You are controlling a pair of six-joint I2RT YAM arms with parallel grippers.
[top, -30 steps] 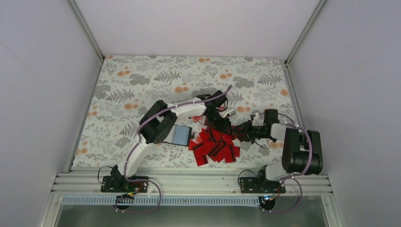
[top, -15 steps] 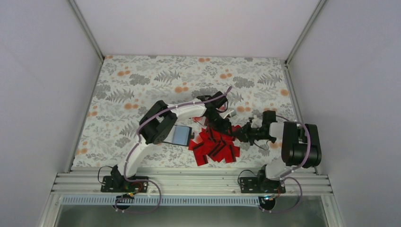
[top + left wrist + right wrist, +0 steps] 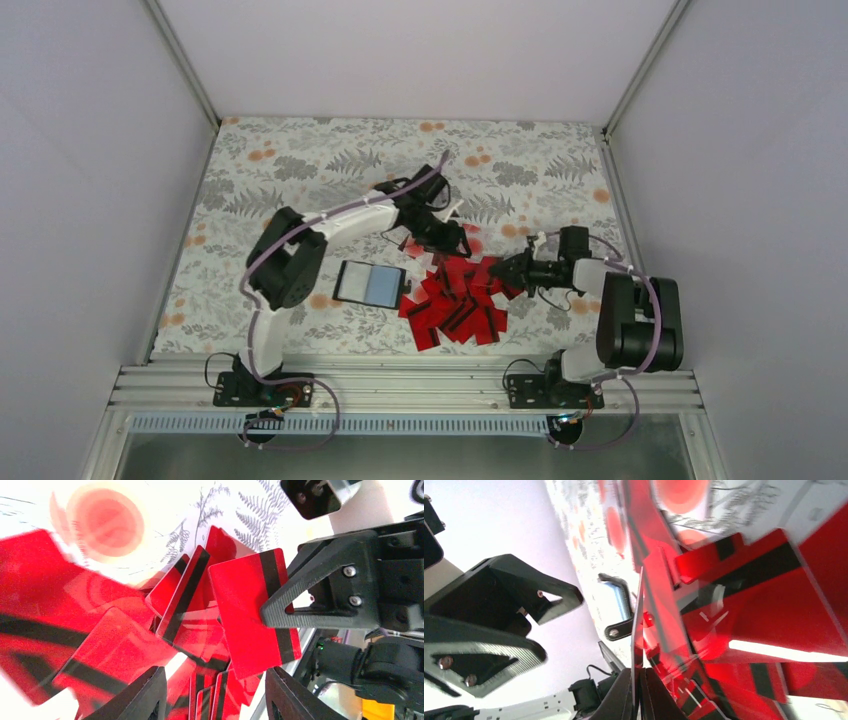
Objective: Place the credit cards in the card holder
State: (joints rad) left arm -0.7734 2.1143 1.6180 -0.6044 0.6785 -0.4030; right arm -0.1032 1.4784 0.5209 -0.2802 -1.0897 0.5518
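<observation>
Several red credit cards (image 3: pixel 462 305) with black stripes lie in a loose heap near the front middle of the cloth. The black card holder (image 3: pixel 370 283) lies open to the left of the heap, its grey-blue panels facing up. My right gripper (image 3: pixel 500 272) is at the heap's right edge, shut on one red card (image 3: pixel 250 617). That card shows edge-on (image 3: pixel 638 625) between my right gripper's (image 3: pixel 639 682) fingers. My left gripper (image 3: pixel 448 242) hovers just behind the heap. In the left wrist view my left gripper (image 3: pixel 215 680) stands open above the cards with nothing between its fingers.
The floral cloth (image 3: pixel 300 180) covers the table. White walls stand on three sides, with metal posts (image 3: pixel 615 150) at the back corners. An aluminium rail (image 3: pixel 400 385) runs along the near edge. My two grippers are close together over the heap.
My left arm has swung back and left off the heap, its jaws wider, uncovering the card holder. My right gripper has shut on one card at the heap's right edge.
</observation>
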